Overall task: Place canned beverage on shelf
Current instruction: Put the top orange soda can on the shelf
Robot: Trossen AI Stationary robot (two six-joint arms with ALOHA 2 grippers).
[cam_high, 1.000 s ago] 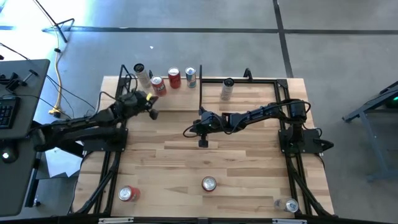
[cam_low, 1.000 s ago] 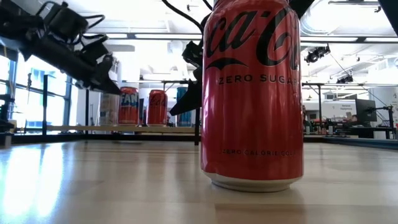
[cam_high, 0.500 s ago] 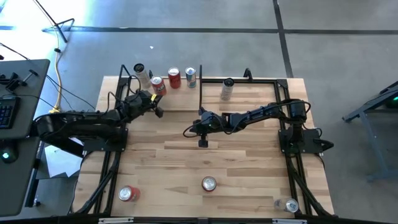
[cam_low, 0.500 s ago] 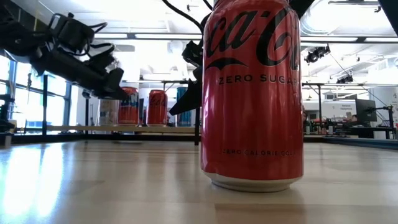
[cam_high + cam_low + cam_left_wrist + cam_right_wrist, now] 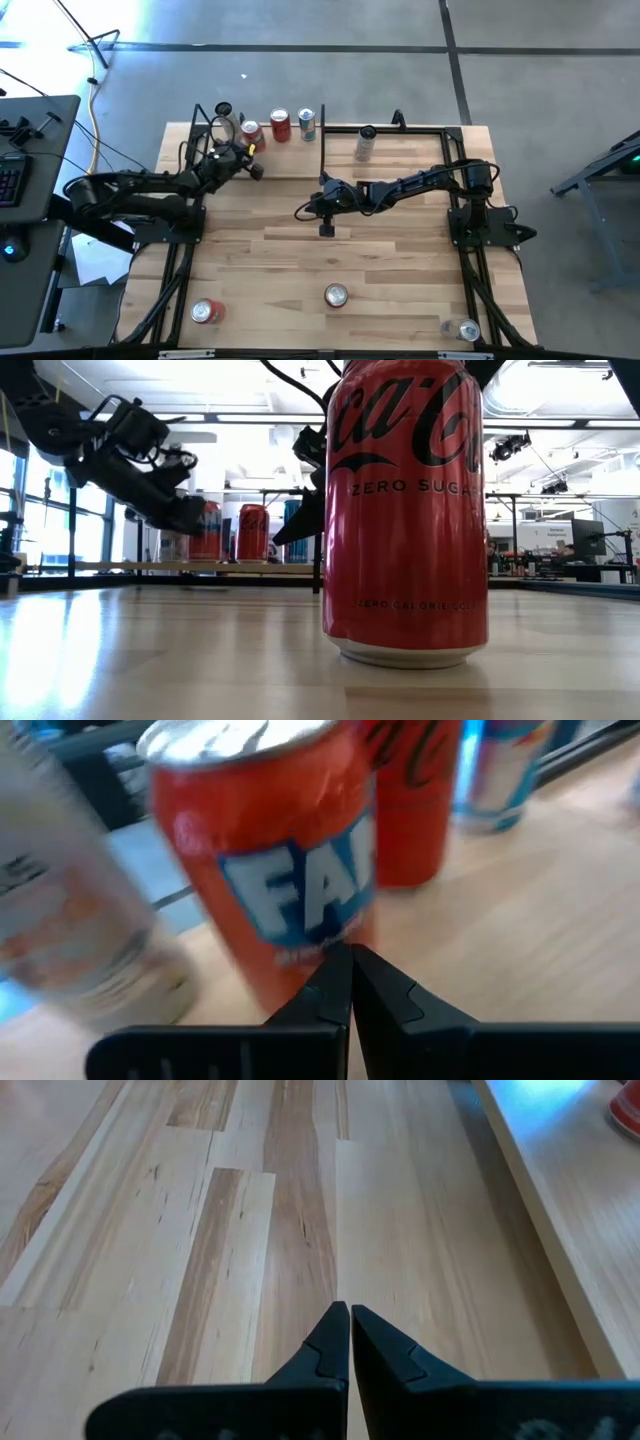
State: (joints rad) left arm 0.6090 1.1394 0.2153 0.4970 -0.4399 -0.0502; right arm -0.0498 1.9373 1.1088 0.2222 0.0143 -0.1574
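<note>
High view: the left gripper (image 5: 252,170) has moved closer to the cans on the shelf (image 5: 400,143).
The orange Fanta can (image 5: 265,850) stands on the pale-wood shelf at the table's far edge, among a white can (image 5: 70,910), a red cola can (image 5: 280,125) and a blue can (image 5: 307,123). The left gripper's fingers, pressed together and empty, now point at the Fanta can from just beside it. The right gripper (image 5: 326,228), likewise closed and empty, has stayed at mid-table.

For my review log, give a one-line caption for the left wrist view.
Shut left gripper pointing at an orange Fanta can on the shelf, red Coca-Cola can behind.
</note>
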